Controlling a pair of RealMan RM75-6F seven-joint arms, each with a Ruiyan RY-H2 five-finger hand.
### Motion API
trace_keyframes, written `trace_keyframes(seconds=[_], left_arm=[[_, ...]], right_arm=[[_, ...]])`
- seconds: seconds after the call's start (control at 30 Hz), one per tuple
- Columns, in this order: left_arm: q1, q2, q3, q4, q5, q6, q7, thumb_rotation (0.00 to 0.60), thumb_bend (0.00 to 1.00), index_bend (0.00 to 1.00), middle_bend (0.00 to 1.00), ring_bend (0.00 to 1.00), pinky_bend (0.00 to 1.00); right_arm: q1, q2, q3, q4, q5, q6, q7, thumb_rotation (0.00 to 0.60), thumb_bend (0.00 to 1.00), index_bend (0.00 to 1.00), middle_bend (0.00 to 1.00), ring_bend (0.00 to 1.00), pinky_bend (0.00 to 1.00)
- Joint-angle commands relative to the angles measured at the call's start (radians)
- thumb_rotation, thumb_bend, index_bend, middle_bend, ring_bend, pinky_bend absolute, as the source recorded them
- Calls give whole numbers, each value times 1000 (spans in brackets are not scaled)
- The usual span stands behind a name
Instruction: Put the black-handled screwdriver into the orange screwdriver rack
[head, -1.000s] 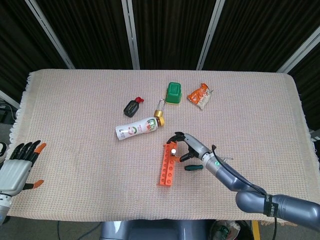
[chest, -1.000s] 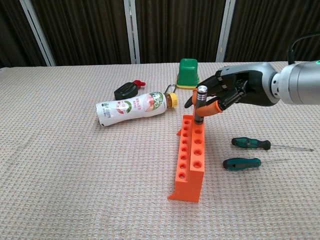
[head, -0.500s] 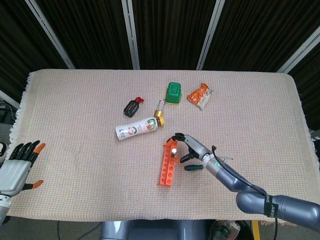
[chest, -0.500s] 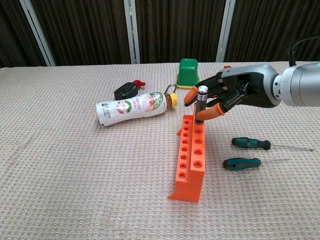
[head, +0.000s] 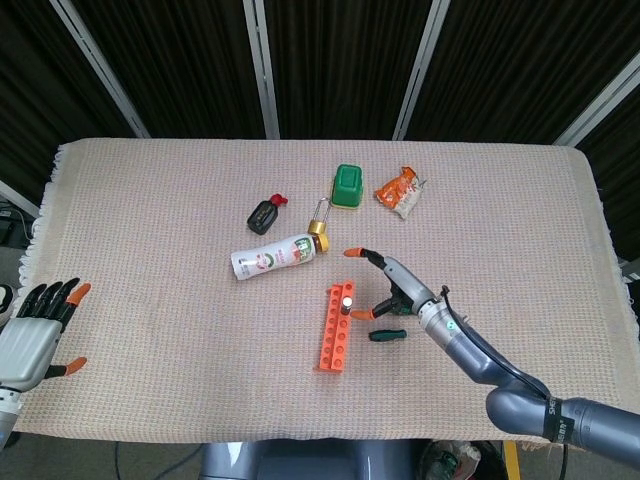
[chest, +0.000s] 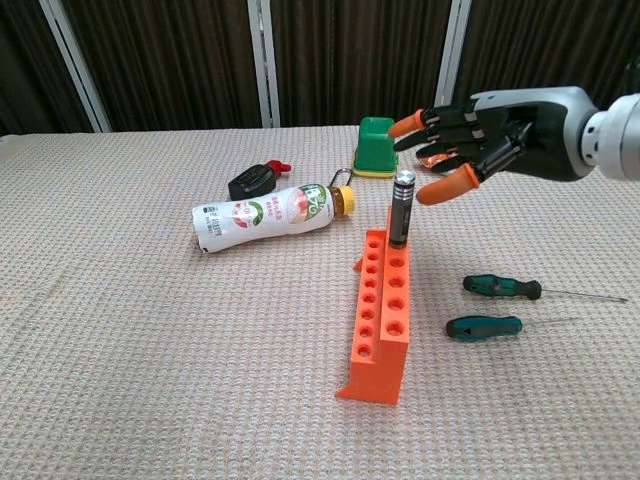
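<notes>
The black-handled screwdriver (chest: 401, 208) stands upright in a far hole of the orange screwdriver rack (chest: 381, 315), its silver cap (head: 347, 301) showing from above. The rack (head: 336, 329) lies lengthwise at mid-table. My right hand (chest: 487, 136) hovers just right of and above the handle, fingers spread, touching nothing; the head view shows this right hand (head: 392, 288) right of the rack. At the lower left edge of the head view, my left hand (head: 35, 331) hovers over the table's left edge with fingers apart, holding nothing.
Two green-handled screwdrivers (chest: 500, 287) (chest: 484, 326) lie right of the rack. A lying bottle (chest: 266, 215), a small black bottle with a red cap, a green cup (chest: 376, 146) and an orange snack packet (head: 399, 189) sit further back.
My right hand has let go of the black handle, opened its fingers and drawn back up and to the right. The screwdriver stays standing in the rack.
</notes>
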Motion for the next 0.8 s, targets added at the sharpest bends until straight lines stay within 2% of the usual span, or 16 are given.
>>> trace_keyframes(seconds=[0.03, 0.17, 0.37, 0.43, 0.57, 0.63, 0.7, 0.8], left_arm=[[1, -5, -4, 0, -2, 7, 4, 600, 53, 0, 0, 0, 0], [9, -15, -11, 7, -2, 30, 10, 600, 54, 1, 0, 0, 0], [21, -31, -23, 19, 5, 71, 7, 600, 54, 10, 0, 0, 0], [26, -46, -33, 27, 15, 98, -1, 600, 53, 15, 0, 0, 0], [32, -72, -40, 41, 21, 120, -3, 600, 54, 35, 0, 0, 0], [34, -84, -35, 48, 28, 122, -9, 600, 54, 43, 0, 0, 0], [39, -90, -32, 53, 32, 126, -19, 600, 55, 50, 0, 0, 0], [48, -98, -29, 57, 38, 141, -27, 600, 54, 51, 0, 0, 0]], right_arm=[[-57, 13, -7, 23, -92, 118, -16, 600, 62, 144, 84, 0, 0], [-108, 11, -44, 71, -161, 247, -83, 600, 208, 161, 92, 0, 0], [-172, 42, -97, 111, -200, 343, -156, 600, 230, 170, 98, 0, 0], [-238, 76, -139, 132, -222, 437, -241, 600, 252, 181, 100, 0, 0], [-295, 64, -164, 145, -227, 556, -380, 600, 347, 197, 106, 0, 0], [-334, 49, -196, 187, -238, 647, -571, 600, 369, 197, 104, 0, 0], [-367, 33, -214, 191, -231, 706, -685, 600, 371, 194, 85, 0, 0], [-406, 25, -229, 178, -228, 758, -712, 600, 369, 183, 61, 0, 0]])
